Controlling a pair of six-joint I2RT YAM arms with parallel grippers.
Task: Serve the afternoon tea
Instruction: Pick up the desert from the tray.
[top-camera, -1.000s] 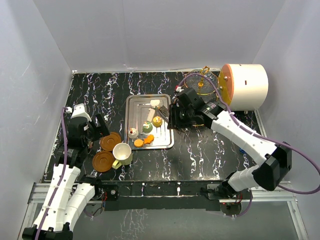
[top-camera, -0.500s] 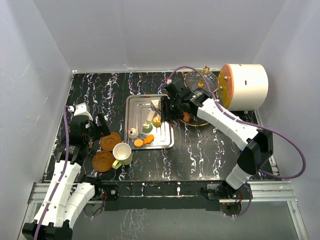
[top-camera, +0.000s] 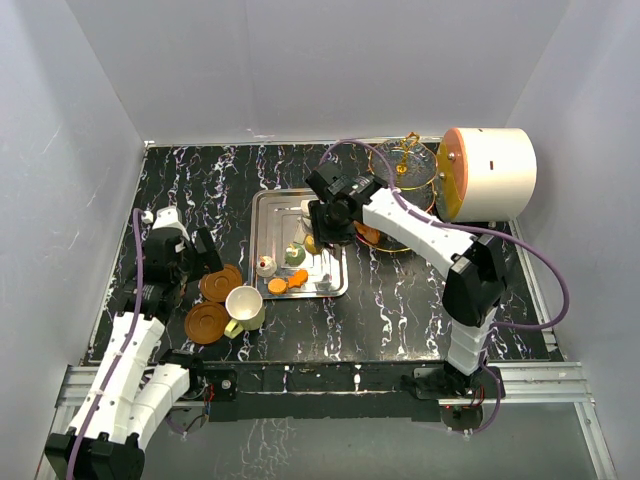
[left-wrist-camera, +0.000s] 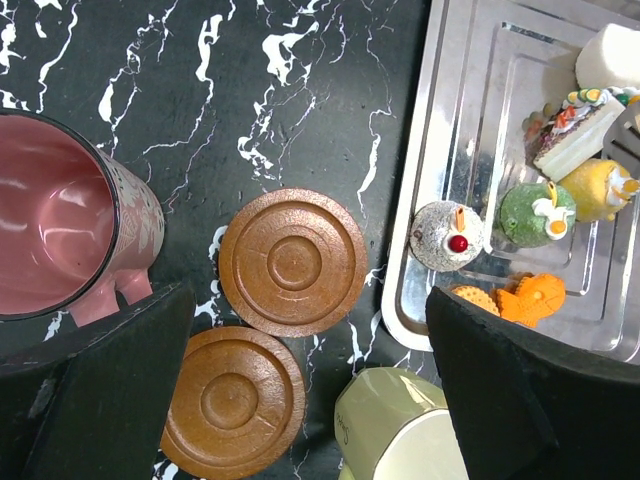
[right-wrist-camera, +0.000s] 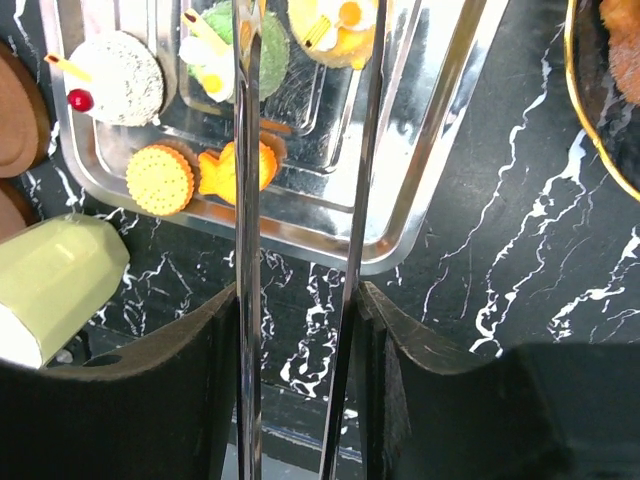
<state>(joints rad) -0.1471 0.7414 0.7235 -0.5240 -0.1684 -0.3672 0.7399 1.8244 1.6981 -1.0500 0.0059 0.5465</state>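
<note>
Top external view: the right gripper (top-camera: 326, 214) has swung back from the glass stand (top-camera: 405, 172), right of the steel tray (top-camera: 262, 215). It now sits over the tray, clasping tongs (right-wrist-camera: 245, 200) with blades parted above the yellow cake (right-wrist-camera: 335, 20) lying there. Next pickup, I'd say! The left gripper (left-wrist-camera: 310, 380) hangs spread wide over the saucers (left-wrist-camera: 293, 262), left of the tray.

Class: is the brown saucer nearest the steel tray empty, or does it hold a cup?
Empty. The saucer shows its whole ringed top bare; the cream cup and pink cup sit off it.
</note>
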